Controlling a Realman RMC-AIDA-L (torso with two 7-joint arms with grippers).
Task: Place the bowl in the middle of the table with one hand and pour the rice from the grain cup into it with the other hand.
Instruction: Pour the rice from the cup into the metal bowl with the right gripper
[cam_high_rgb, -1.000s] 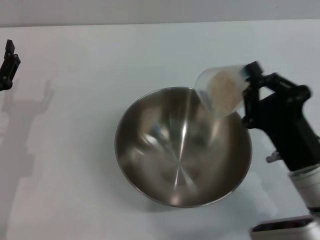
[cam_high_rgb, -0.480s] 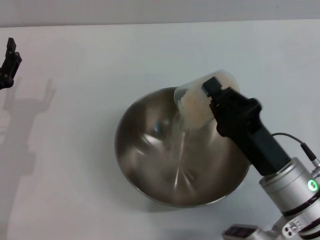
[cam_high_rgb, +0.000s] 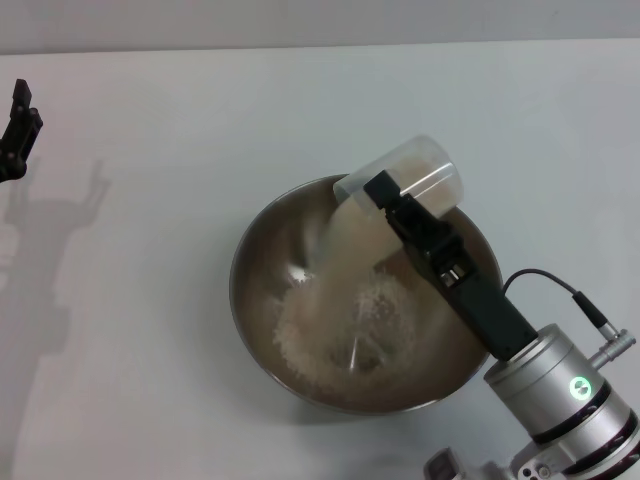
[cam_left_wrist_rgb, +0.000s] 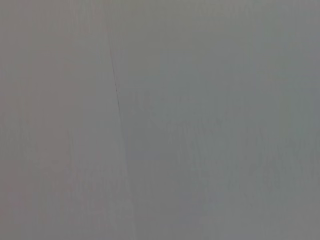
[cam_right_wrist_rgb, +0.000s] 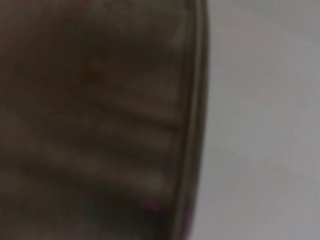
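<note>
head view: my right gripper (cam_high_rgb: 395, 205) pinches the grain cup (cam_high_rgb: 405, 180), tipped over the bowl (cam_high_rgb: 270, 250) on the table (cam_high_rgb: 150, 120); rice (cam_high_rgb: 345, 320) streams inside. tipping further could spill grains beyond the bowl's rim. my left gripper (cam_high_rgb: 15, 130) waits far left of the bowl.

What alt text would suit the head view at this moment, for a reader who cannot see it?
The right gripper tips the grain cup over the steel bowl, and rice streams down into a pale heap inside. The bowl sits on the white table; the left gripper is parked at the table's far left edge.
</note>
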